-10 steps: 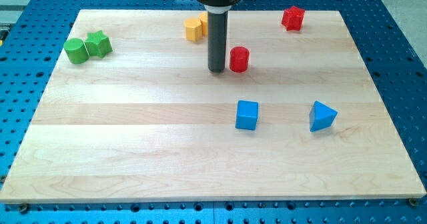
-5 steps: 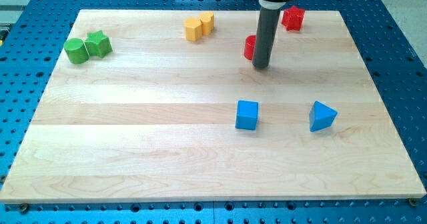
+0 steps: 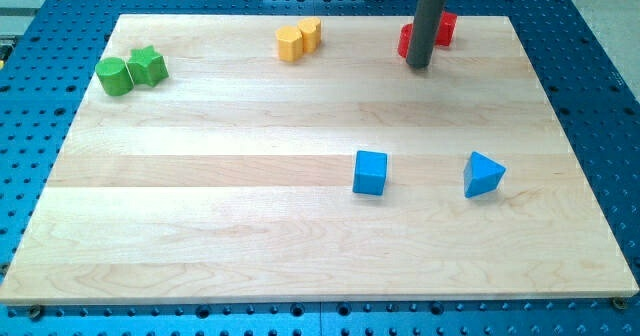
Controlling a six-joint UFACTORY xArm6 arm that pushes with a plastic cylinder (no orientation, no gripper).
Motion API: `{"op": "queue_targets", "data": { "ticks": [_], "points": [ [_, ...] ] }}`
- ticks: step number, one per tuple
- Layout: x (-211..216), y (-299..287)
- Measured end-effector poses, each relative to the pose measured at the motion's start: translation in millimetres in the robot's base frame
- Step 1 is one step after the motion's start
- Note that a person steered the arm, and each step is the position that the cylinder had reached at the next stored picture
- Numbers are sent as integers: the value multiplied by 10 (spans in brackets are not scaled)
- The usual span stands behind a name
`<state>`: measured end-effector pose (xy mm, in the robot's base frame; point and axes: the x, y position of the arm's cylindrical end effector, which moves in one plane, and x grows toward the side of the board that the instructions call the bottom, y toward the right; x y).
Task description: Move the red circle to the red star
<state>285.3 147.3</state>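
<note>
My tip [image 3: 418,65] stands near the view's top, right of centre. The red circle [image 3: 405,41] is mostly hidden behind the rod; only its left edge shows. The red star [image 3: 446,27] shows to the right of the rod, also partly hidden. The two red blocks sit close together on either side of the rod; I cannot tell whether they touch.
Two yellow blocks [image 3: 298,39] sit together at the top centre. A green circle [image 3: 115,77] and green star [image 3: 148,65] sit at the top left. A blue cube [image 3: 370,172] and a blue triangle [image 3: 483,174] lie lower right. The wooden board [image 3: 200,206] ends just above the red blocks.
My tip moved up and right, pushing the red circle from the board's upper middle to beside the red star.
</note>
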Motion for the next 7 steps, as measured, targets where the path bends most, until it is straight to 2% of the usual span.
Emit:
{"op": "queue_targets", "data": {
  "ticks": [1,3,4,5,7],
  "points": [
    [219,-380],
    [1042,-2523],
    [1327,-3526],
    [1433,-4219],
    [1427,-4397]
  ]
}}
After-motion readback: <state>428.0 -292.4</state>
